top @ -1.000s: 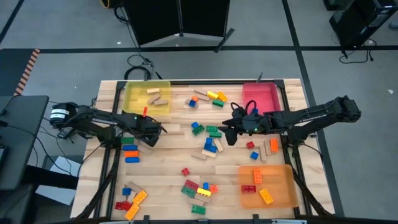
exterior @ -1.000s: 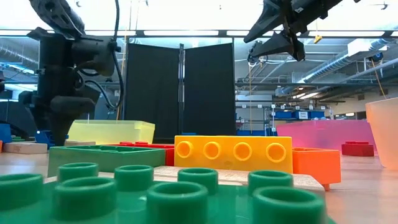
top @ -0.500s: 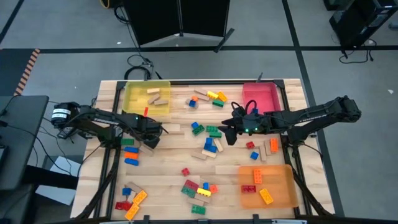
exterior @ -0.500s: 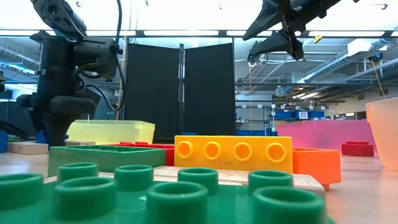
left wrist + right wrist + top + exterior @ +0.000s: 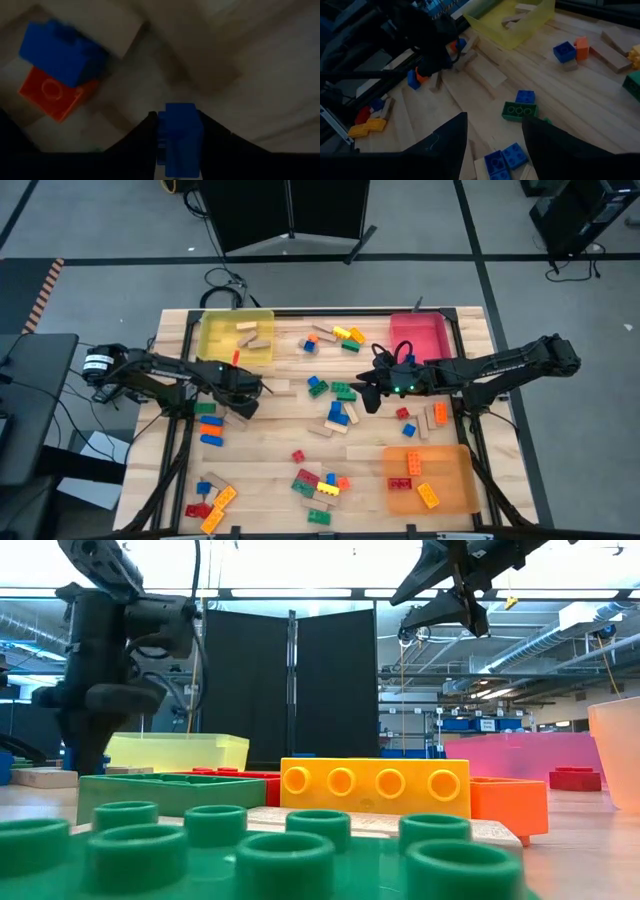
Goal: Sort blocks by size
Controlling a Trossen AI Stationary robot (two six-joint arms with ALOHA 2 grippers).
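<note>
L gripper (image 5: 180, 131) pinching small blue brick (image 5: 181, 137), table 9 o'clock; light, stiff, slick — grip flat sides. R gripper (image 5: 494, 145) open, empty, center.

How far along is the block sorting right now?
Early. A few blocks lie in the yellow tray and orange tray. The left gripper is shut on a small blue brick; the right gripper hovers open. Most bricks remain scattered on the wooden table.
</note>
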